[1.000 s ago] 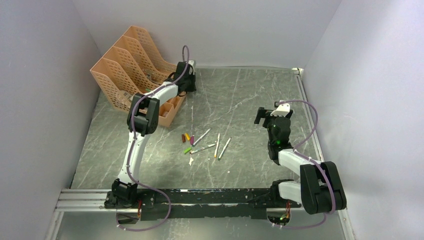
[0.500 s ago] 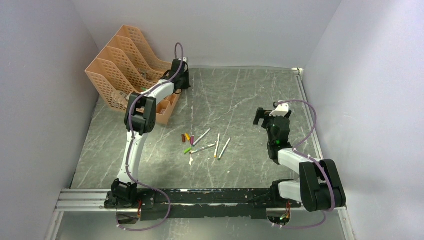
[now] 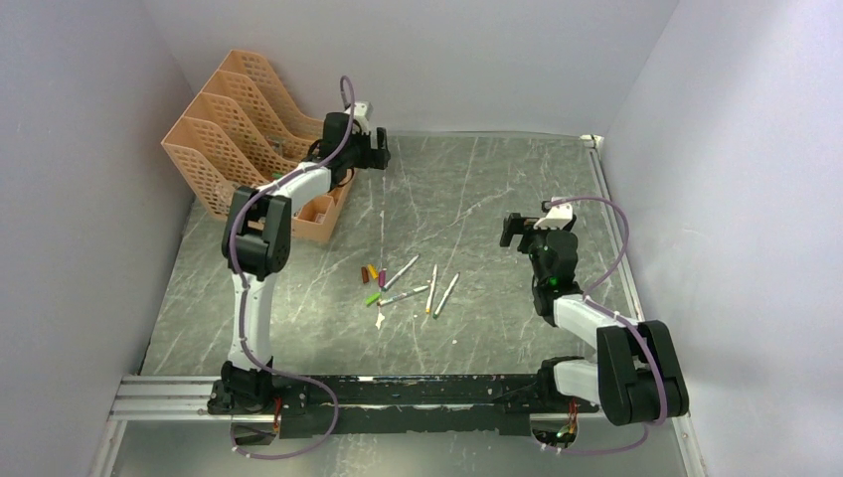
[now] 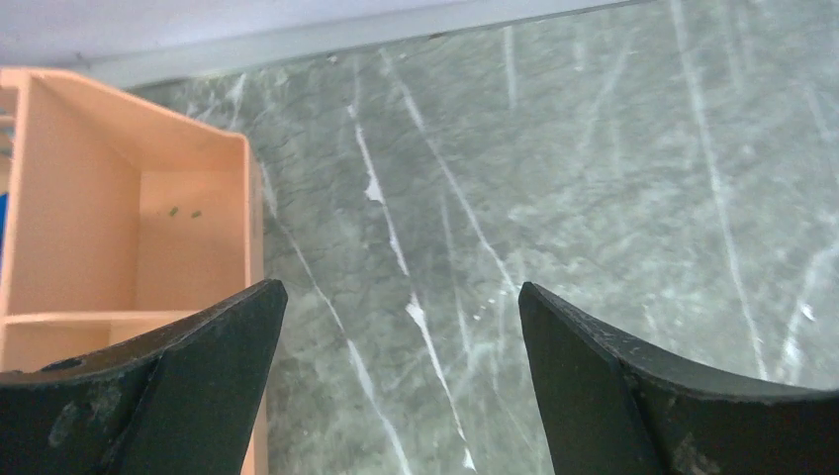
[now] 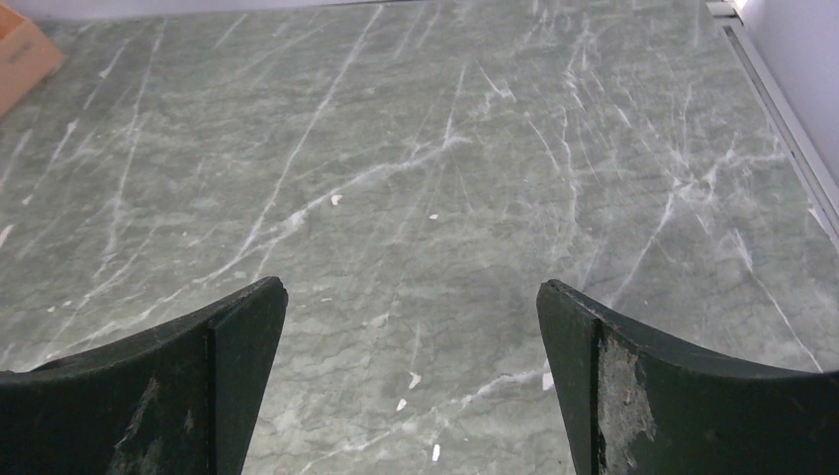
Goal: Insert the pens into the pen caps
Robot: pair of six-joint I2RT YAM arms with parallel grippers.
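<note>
Orange file rack (image 3: pixel 211 149) (contents unclear) far left, spread left hand (image 4: pixel 401 297) nearby.

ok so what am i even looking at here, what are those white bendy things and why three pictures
Those are two robot arms bolted at the near edge of a table, each ending in a two-finger gripper. The wide picture comes from a fixed camera above and behind them. The other two come from cameras on the wrists, so the dark wedges at the bottom are each gripper's own fingers. The left gripper is open beside an orange file rack; the right gripper is open over bare table. Neither holds anything. In the middle lie four thin pens and some tiny coloured pen caps beside them.
</note>
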